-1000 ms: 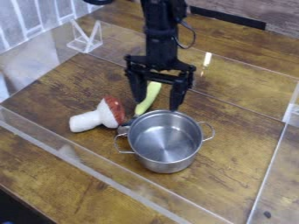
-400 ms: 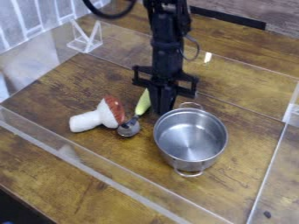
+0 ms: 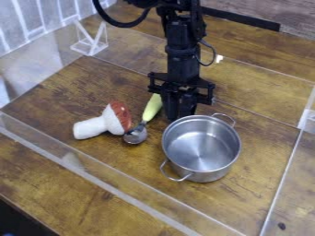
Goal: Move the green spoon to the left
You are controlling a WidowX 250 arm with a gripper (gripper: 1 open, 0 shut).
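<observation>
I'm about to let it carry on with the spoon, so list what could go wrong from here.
1. The pincer is down beside the green spoon, apparently right of its handle; it may close on nothing.
2. The pot sits close by and could be knocked.
3. The mushroom toy lies left of the spoon, blocking that path.

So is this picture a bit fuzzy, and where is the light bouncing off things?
Camera view: soft and low in detail all over, no part crisply focused. The shiny round metal pot shows pale reflections along its rim and inside. The clear plastic wall around the wooden table catches whitish glare along its edges. The black gripper is dark, its fingers hard to separate, beside the yellow-green handled spoon.
</observation>
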